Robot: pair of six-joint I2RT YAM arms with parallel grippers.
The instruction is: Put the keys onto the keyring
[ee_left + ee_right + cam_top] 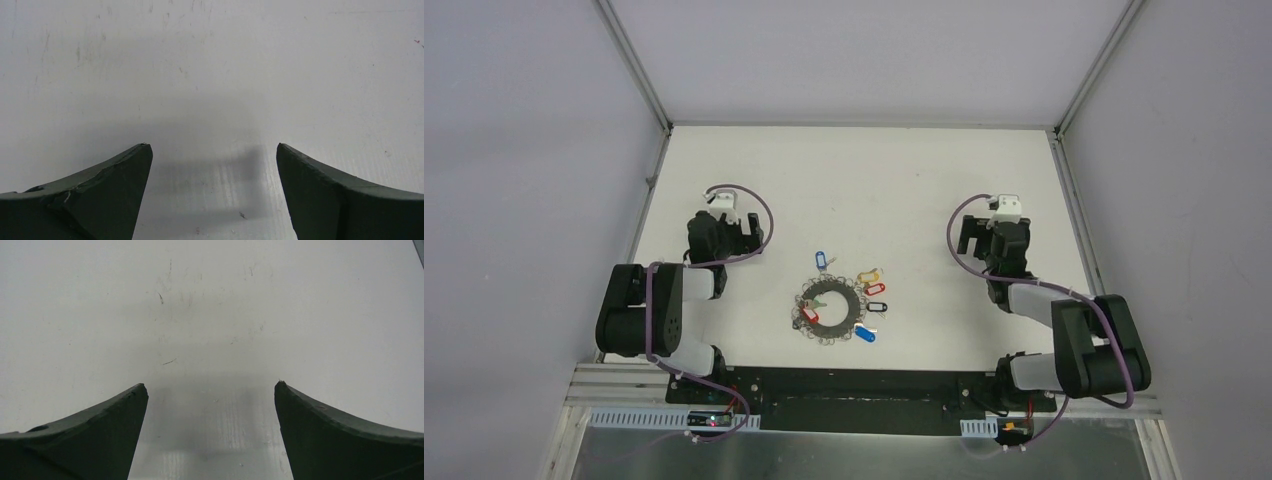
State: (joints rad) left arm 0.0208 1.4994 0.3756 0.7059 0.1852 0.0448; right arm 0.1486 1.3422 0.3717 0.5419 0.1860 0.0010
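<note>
The grey keyring (pixel 832 318) lies flat on the white table, in the middle near the front. Coloured tags fan out round its rim: a blue tag (pixel 821 260) just beyond its far edge, a red tag (pixel 876 289) at its right, another blue tag (pixel 865 333) at the front right, and another red tag (pixel 808 314) on its left side. Whether each key hangs on a loop is too small to tell. My left gripper (pixel 750 236) is open and empty, left of the ring and further back. My right gripper (pixel 967 237) is open and empty, right of the ring. The wrist views (pixel 212 146) (pixel 210 384) show only bare table between the fingers.
Yellow (pixel 870 274) and black (pixel 877 306) tags also sit at the ring. Metal frame posts and grey walls bound the table (pixel 864 180) at left, right and back. The arm bases stand on a black rail at the front edge.
</note>
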